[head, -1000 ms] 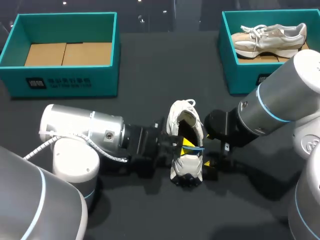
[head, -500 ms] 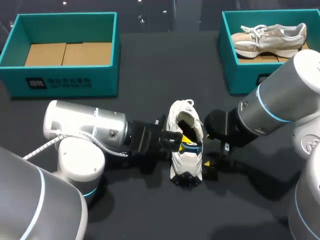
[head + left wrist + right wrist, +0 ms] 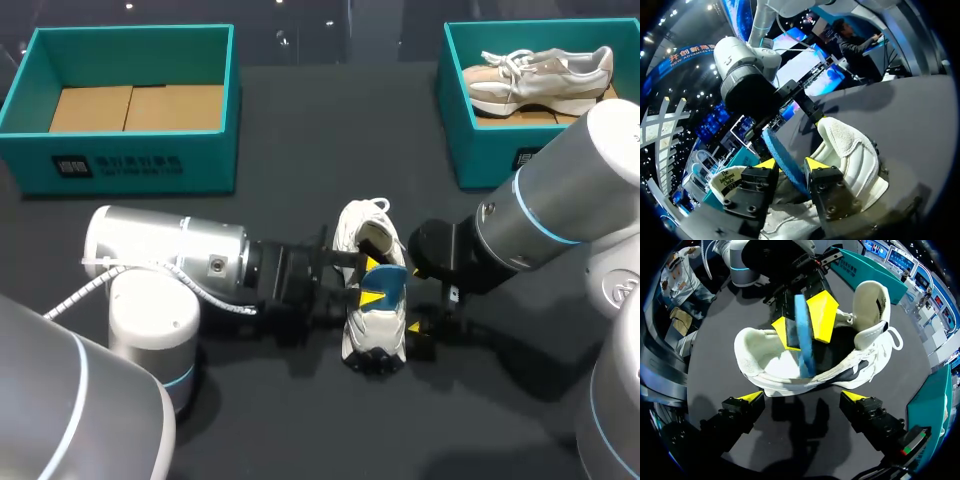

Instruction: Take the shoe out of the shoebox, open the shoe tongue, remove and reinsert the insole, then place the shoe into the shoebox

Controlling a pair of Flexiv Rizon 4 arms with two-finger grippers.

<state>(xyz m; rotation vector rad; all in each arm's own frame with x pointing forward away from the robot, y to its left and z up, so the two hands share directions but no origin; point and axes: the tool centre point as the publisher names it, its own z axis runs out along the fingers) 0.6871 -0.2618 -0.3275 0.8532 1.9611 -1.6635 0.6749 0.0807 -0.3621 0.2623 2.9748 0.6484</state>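
A white shoe [image 3: 372,325] stands on the black table in the middle, its tongue [image 3: 870,302] folded back. The blue insole [image 3: 390,285] sticks up edgewise out of the shoe opening. My left gripper [image 3: 372,282] comes in from the left over the shoe's side. Its yellow fingertips stand a little apart on either side of the insole [image 3: 782,160], open. In the right wrist view the insole [image 3: 804,340] rises between those tips, above the shoe [image 3: 765,365]. My right gripper [image 3: 802,396] sits wide open just beside the shoe's right side, touching nothing.
An empty teal shoebox [image 3: 130,35] with a cardboard floor stands at the back left. Another teal shoebox [image 3: 452,110] at the back right holds a beige sneaker [image 3: 540,75]. My right arm's wrist [image 3: 450,255] is close to the shoe's right.
My left gripper's fingers have parted from a tight pinch on the insole. The insole now shows more above the shoe. The right arm has not moved.
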